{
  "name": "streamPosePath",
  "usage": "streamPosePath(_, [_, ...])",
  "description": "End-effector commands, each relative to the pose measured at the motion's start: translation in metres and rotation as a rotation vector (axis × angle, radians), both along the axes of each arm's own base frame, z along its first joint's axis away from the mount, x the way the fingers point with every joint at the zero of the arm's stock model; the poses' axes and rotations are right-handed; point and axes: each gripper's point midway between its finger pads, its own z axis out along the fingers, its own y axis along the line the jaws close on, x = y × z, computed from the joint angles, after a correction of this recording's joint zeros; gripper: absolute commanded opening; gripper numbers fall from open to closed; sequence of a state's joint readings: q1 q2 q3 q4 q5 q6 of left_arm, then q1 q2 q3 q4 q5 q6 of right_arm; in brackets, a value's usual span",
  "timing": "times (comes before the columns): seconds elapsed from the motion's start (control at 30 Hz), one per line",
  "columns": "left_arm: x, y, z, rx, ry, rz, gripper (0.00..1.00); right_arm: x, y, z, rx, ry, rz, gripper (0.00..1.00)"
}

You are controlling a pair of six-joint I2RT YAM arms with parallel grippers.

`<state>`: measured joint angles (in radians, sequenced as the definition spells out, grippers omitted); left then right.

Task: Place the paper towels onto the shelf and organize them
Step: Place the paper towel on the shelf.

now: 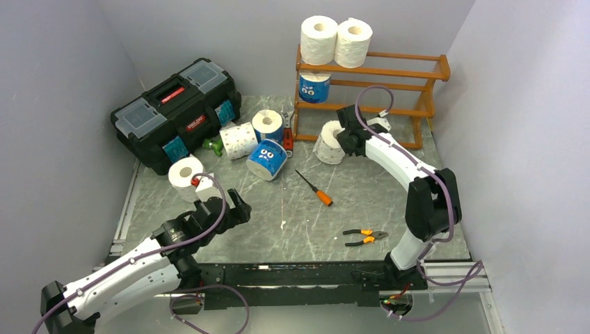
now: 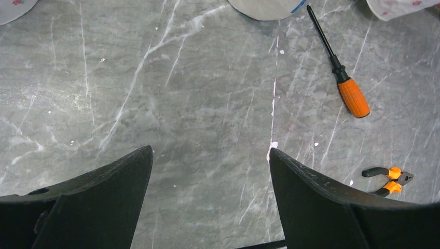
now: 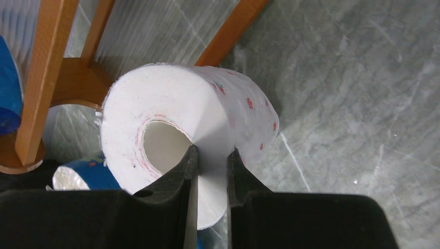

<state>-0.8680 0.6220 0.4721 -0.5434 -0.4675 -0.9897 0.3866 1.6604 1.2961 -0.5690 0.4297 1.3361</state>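
Grey marbled table (image 1: 299,229), smooth, with white veins. Nearest are the pliers (image 1: 365,237), orange-and-black grips, lying flat. Left gripper (image 2: 210,153) hovers over bare stone at near left, its black wedge fingers wide apart with nothing between them. Screwdriver (image 1: 316,189) lies mid-table: thin black shaft, stubby orange handle.

Plain white roll (image 1: 186,174) stands on end just beyond the left gripper, hollow core up. Lying blue roll (image 1: 268,158) is on its side, glossy wrapper, cartoon eyes facing the camera. Behind it are the upright blue roll (image 1: 268,125), white end up, and the printed white roll (image 1: 238,139) on its side.

Right gripper (image 3: 211,151) is clamped on the held roll (image 3: 207,104), one finger inside the hollow core and one outside, pinching the soft wall. Its paper is dotted with small red print. This roll is just in front of the shelf's left leg; resting or lifted, cannot tell.

Black plastic toolbox (image 1: 177,111) with grey lid trays sits far left. The shelf (image 1: 403,71) is at the far side: orange-brown wood, slatted tiers, open sides. Shelved blue roll (image 1: 314,87) stands on the middle tier at the left end. Two white rolls (image 1: 319,38) sit on the top tier, touching, cores facing the camera.
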Motion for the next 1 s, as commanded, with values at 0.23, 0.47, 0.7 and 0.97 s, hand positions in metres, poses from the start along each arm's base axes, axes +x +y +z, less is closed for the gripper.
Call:
streamPosePath(0.23, [-0.003,0.003,-0.002,-0.016,0.002,0.009,0.88,0.048,0.008,0.038,0.045,-0.158,-0.052,0.00])
streamPosePath(0.47, [-0.001,0.002,-0.001,-0.018,0.000,0.012,0.88,0.059,0.016,0.038,0.051,-0.165,-0.031,0.00])
streamPosePath(0.7, [-0.002,0.000,-0.005,-0.014,0.014,0.008,0.88,0.069,0.023,0.034,0.055,-0.156,-0.022,0.00])
streamPosePath(0.97, [-0.003,0.001,-0.006,-0.012,0.013,0.008,0.87,0.076,0.029,0.028,0.068,-0.145,-0.015,0.00])
